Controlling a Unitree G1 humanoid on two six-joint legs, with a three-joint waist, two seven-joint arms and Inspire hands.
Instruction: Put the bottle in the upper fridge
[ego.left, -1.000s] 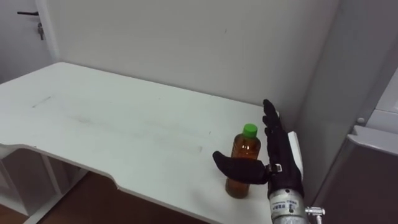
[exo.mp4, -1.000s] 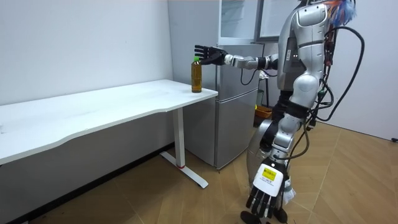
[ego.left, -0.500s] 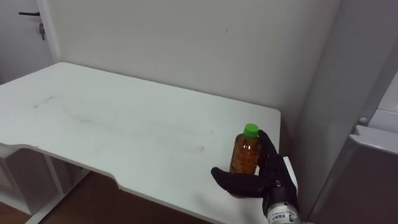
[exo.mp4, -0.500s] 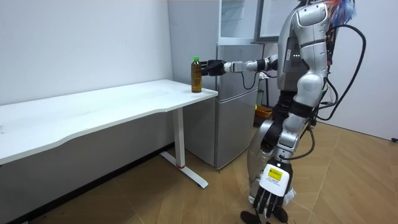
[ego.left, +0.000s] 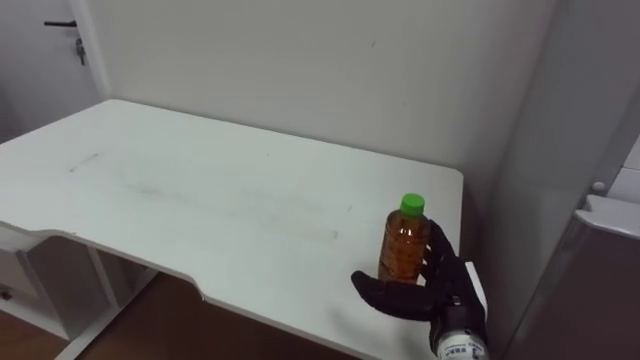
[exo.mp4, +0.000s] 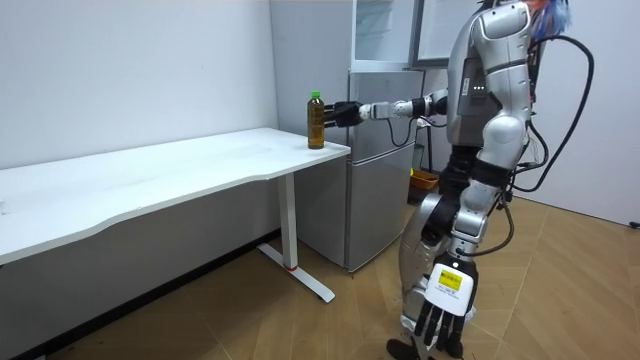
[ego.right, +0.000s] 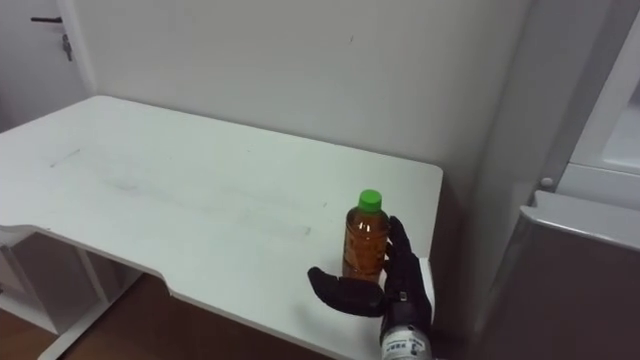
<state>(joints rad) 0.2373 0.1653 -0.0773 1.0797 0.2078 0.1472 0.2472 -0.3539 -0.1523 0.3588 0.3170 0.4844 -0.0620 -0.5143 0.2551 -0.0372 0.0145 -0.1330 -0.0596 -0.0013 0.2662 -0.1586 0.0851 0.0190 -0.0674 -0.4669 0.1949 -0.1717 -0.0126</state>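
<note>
Left eye view: showed white surface (ego.left: 200, 200) against bare wall, bottle (ego.left: 402, 250) upright near its right corner, right hand (ego.left: 432, 292) open round it, thumb in front, fingers behind. Room view: added fridge (exo.mp4: 380, 170) just past surface's end, left hand (exo.mp4: 432, 320) hanging slack-fingered, low. Right eye view: cut wrist off at bottom edge.

We are recording the bottle (ego.left: 404, 250), amber-filled and green-capped, standing upright at the corner of the white table (ego.left: 200, 190), at 4 o'clock in the eye view. The right hand (ego.left: 443, 288) is cupping its lower half. The fridge (ego.left: 600, 290) is standing at its 3 o'clock.
</note>
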